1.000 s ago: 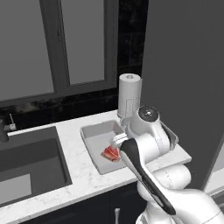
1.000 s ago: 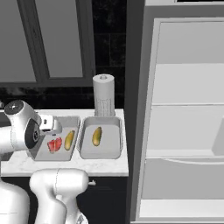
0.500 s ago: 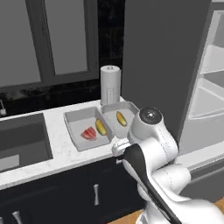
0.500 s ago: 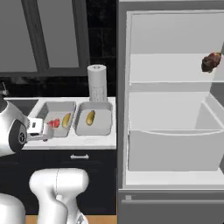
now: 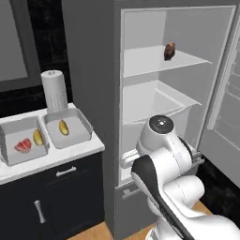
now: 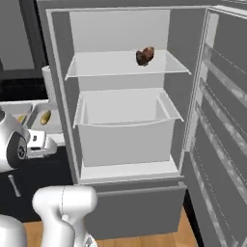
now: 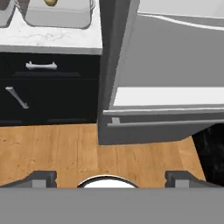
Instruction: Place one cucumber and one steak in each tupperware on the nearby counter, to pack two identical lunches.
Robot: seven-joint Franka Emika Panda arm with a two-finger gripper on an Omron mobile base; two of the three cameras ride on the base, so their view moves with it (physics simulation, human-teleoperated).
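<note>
A lumpy brown steak [image 5: 169, 50] [image 6: 144, 56] lies on the upper shelf of the open fridge. On the white counter [image 5: 70, 151], the left tupperware [image 5: 9, 157] holds a red steak [image 5: 22, 145] and a cucumber [image 5: 38, 137]. The right tupperware [image 5: 79, 132] [image 6: 38, 126] [image 7: 59, 17] holds one cucumber [image 5: 63, 127] [image 6: 44, 117] [image 7: 51, 2]. My gripper [image 7: 111, 178] is open and empty. It points down at the wooden floor in front of the fridge, low and well away from both trays and the shelf.
A paper towel roll [image 5: 54, 90] stands behind the trays. The fridge door [image 6: 222, 120] hangs open on the right. A white drawer [image 6: 125, 125] sits below the shelf. Dark cabinet fronts with silver handles [image 7: 41, 65] lie left of the fridge.
The base has swung right, so the views shifted from the counter to the open fridge. The gripper stays open and empty.
</note>
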